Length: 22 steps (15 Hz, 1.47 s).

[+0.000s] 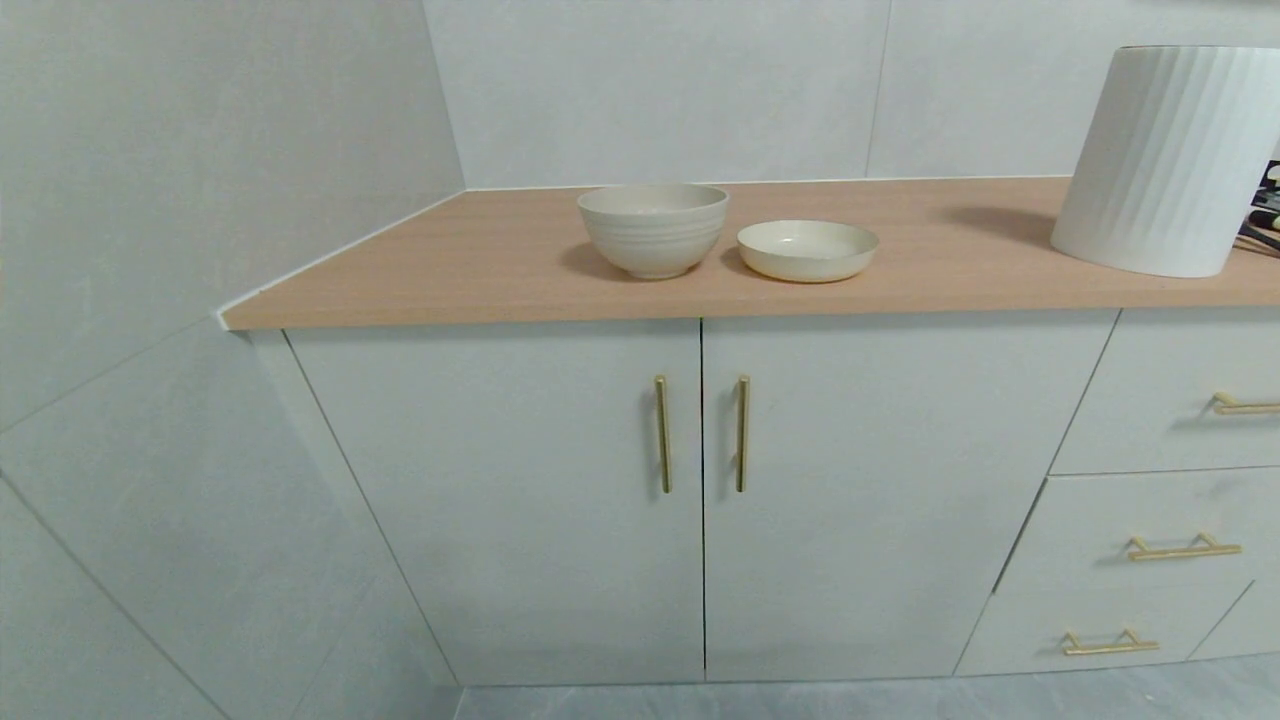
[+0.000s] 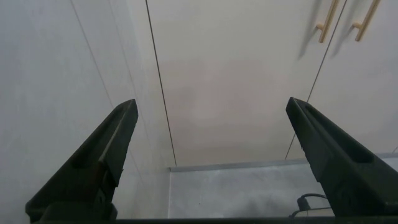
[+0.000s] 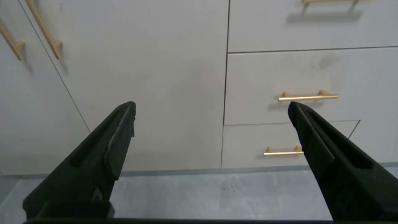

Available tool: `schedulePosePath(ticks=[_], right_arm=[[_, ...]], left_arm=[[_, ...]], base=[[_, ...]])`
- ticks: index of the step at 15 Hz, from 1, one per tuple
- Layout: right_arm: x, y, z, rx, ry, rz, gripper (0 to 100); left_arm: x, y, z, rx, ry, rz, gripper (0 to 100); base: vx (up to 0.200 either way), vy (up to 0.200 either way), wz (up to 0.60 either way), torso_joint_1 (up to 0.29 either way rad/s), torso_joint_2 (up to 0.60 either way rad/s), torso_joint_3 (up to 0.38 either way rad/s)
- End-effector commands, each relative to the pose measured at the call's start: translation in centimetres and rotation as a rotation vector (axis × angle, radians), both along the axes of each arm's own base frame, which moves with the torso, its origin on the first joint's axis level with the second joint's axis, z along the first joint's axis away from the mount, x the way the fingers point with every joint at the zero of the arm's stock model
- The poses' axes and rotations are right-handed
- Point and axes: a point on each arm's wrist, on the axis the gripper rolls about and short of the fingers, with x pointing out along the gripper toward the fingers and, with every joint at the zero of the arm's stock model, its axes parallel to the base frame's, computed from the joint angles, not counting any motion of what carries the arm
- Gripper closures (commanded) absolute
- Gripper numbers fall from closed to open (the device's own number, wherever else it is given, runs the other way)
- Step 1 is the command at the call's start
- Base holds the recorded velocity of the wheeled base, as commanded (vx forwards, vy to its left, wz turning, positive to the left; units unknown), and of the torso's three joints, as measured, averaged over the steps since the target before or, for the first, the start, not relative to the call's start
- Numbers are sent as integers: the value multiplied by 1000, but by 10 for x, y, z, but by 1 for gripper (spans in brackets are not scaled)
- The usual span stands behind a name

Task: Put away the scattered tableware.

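Left gripper (image 2: pixel 211 109): jaws spread wide, holding nothing, low before the left door (image 1: pixel 500 480).

Counter (image 1: pixel 450 280): the bowl (image 1: pixel 653 228) stands upright towards the left. The dish (image 1: pixel 807 249) sits just beside it to the right, not touching.

Both appear to be rigid glazed ware (ceramic or melamine, cannot tell). They are likely light to moderate in weight, smooth, slippery, and liable to chip if knocked.

Judged hold: pinch the bowl's rim, one finger inside and one outside. The dish's low flared rim offers less purchase and wants a shallow grip at its edge.

Far right: a ribbed white vessel (image 1: pixel 1170 160).

Right gripper (image 3: pixel 211 109): jaws likewise wide apart, nothing between, low before the drawers (image 3: pixel 292 74).
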Motion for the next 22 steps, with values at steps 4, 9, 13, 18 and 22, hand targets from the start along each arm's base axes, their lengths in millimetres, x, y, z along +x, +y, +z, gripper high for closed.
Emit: schedulePosePath(ticks=[4,9,13,18,22], right_arm=[[-1,0,4,-16,-21,0,0],[2,5,42,32,21,219,0],[45,8,82,63,239,363,0],[126,40,105,25,378,583,0],[219,87,93,1,330,590,0]], left_arm=[[0,0,0,3,0,0,0],[0,0,0,3,1,0,0],[0,0,0,1,2,0,0],[0,0,0,0,2,0,0],[0,0,0,0,2,0,0]], base=[[0,0,0,0,0,0],[0,0,0,0,0,0],[0,0,0,0,0,0],[0,0,0,0,0,0],[0,0,0,0,0,0]])
